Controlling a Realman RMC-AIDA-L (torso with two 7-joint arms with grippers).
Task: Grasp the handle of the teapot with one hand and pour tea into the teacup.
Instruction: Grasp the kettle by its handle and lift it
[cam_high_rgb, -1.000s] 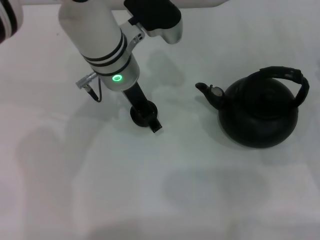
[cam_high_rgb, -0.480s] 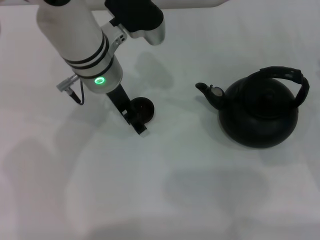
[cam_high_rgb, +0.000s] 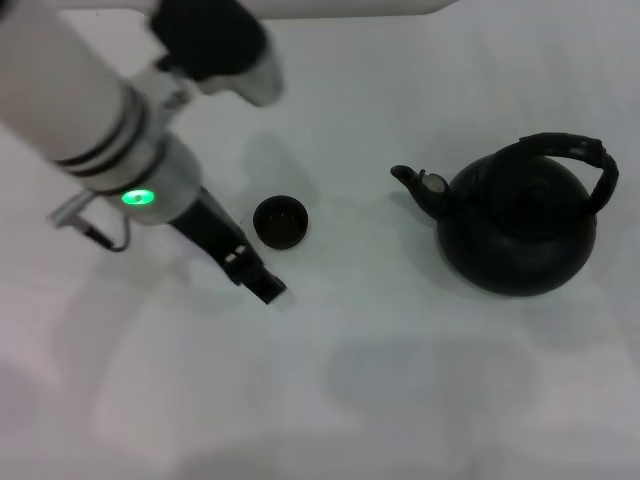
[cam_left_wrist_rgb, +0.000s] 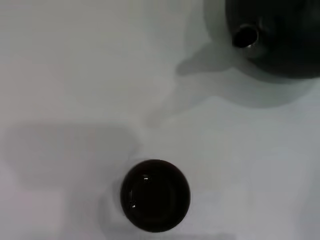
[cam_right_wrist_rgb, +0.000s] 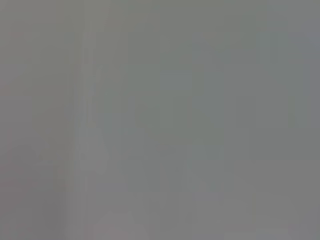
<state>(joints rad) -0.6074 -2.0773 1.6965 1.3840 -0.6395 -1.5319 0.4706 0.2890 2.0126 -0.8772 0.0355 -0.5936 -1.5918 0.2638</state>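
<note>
A matte-black teapot (cam_high_rgb: 520, 225) sits upright on a white tabletop (cam_high_rgb: 400, 380) at the right of the head view, its short curved spout (cam_high_rgb: 415, 183) pointing toward the robot's left and its thick, ribbed arched handle (cam_high_rgb: 575, 155) spanning the top, untouched by either arm. Well apart from it, toward the left, stands the small dark teacup (cam_high_rgb: 279, 221), upright and open-mouthed, on its own on the bare surface; the left wrist view shows the same teacup (cam_left_wrist_rgb: 155, 195) from above, with the teapot's spout opening (cam_left_wrist_rgb: 245, 36) and part of its dark body (cam_left_wrist_rgb: 285, 35) at the far edge. Just beside the cup, on the side away from the teapot, the left gripper (cam_high_rgb: 262, 284) slants down from the white arm (cam_high_rgb: 80, 120), whose wrist ring glows with a green light (cam_high_rgb: 133, 197); the dark fingers are apart from the cup and carry nothing, but whether they are parted or closed cannot be told. The right wrist view shows only a featureless grey field, and the right gripper appears in no view.
</note>
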